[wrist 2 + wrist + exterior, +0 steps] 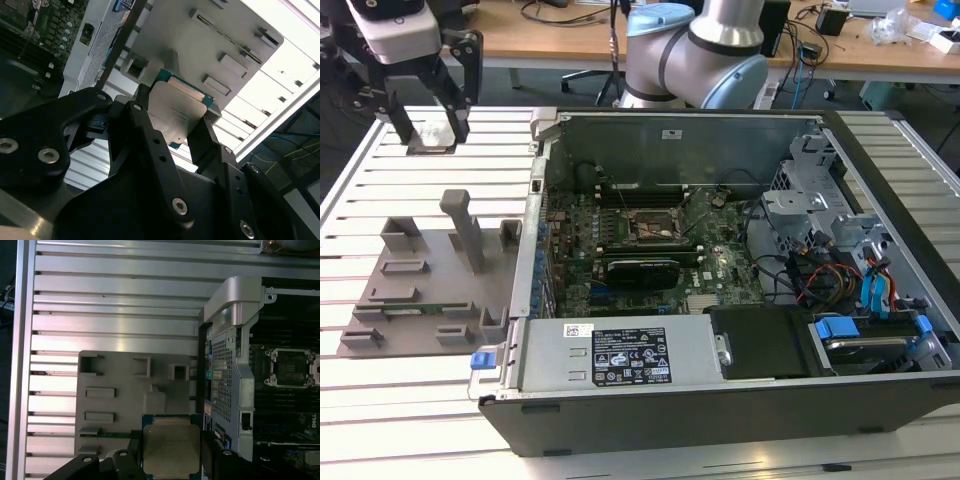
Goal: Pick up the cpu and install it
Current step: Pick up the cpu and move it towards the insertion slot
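A slatted metal bench point(380, 390) carries an open computer case point(680, 140) lying on its side, which takes up most of the bench towards the exterior view's right. Inside it lie a green board, a dark square socket point(655, 225) with metal edges near the board's middle, a black card point(640, 270) just in front of the socket, and a tangle of cables point(820, 270) by the drive bays. A labelled grey power box point(620, 355) sits along the case's near side. The case's upright side wall point(535, 200) stands between the socket and the rest of the bench.

Just beside that wall, near the bench's edge at the exterior view's left, lies a grey plastic plate point(420, 270) with low blocks and one tall post point(465, 230). The arm's base point(710, 50) rises behind the case, and a wooden desk point(880, 55) with loose wires runs behind the bench.

The gripper point(432, 130) hangs over the bench's far corner at the exterior view's left, beyond the plate and well apart from the socket. Its two black fingers point(150, 135) are closed narrow onto opposite edges of the cpu point(177, 117), which is held clear of the plate. The cpu is a small flat square with a dull silvery metal top, notched at the corners, faintly printed, with a thin green rim showing around it. In the first wrist view it hangs point(170, 450) over the plate's edge.
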Available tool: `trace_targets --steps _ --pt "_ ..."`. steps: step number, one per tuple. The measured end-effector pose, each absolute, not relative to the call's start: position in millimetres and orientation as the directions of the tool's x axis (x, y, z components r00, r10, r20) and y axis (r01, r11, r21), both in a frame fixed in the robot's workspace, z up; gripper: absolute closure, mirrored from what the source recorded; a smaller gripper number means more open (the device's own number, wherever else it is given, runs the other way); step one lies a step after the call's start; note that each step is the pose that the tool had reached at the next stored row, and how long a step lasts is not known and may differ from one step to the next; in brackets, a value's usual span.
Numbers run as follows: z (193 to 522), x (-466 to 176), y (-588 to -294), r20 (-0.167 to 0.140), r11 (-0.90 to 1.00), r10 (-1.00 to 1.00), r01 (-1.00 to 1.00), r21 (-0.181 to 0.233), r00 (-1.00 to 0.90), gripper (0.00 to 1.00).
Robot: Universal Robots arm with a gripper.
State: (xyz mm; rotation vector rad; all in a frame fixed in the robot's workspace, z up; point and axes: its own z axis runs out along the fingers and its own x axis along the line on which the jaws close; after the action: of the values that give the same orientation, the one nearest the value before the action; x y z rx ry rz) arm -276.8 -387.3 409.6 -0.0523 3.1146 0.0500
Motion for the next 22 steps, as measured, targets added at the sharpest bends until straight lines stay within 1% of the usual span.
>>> trace_targets --steps 22 --pt "409 -220 -387 -0.027 0.999 -0.033 -0.034 0.032 -0.999 0.45"
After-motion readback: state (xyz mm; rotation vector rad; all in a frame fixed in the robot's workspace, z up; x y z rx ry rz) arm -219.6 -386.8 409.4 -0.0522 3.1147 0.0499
